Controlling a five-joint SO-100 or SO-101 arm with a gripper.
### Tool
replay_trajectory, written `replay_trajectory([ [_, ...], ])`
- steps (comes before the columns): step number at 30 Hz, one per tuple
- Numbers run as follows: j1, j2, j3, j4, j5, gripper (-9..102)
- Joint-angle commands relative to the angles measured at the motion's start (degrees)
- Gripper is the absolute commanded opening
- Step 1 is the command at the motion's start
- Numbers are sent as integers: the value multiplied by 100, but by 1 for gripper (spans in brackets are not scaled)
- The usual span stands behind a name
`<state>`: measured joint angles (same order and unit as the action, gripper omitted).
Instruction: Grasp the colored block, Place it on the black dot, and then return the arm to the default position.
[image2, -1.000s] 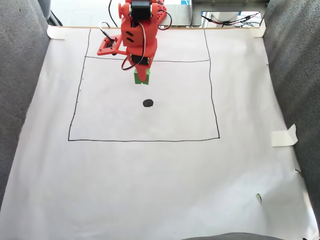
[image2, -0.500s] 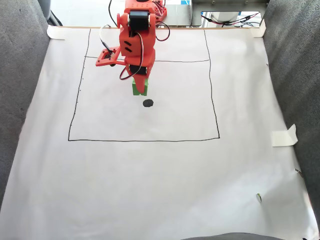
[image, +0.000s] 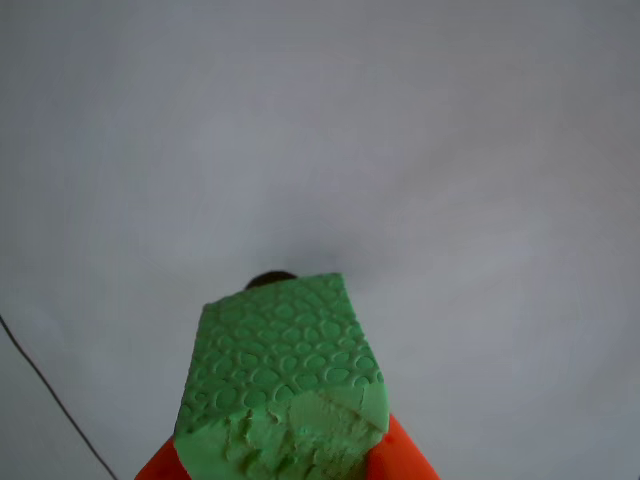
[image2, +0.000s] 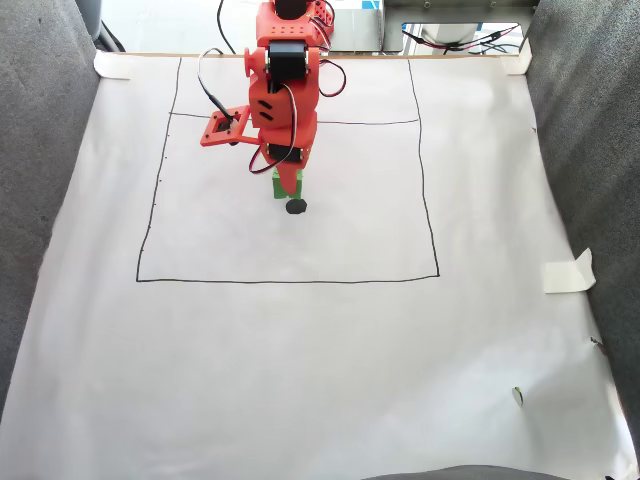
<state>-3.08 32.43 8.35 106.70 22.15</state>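
The hand (image2: 287, 190) is clamping the colored block (image: 282, 380); it has been travelling down the paper, and the block is now reaching the black dot (image2: 296, 206), nearly covering it; release looks imminent.

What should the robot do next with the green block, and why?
Probably nudge a little farther toward the black dot, then lower. The end effector holds the green block, and in the other view the dot only peeks out past the block's far edge, so it isn't centered over it yet.
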Motion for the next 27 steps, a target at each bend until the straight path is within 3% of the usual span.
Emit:
replay_trajectory([
  [1, -35, 0, -413, 334, 9, 0],
  [27, -114, -756, -976, 237, 211, 0],
])
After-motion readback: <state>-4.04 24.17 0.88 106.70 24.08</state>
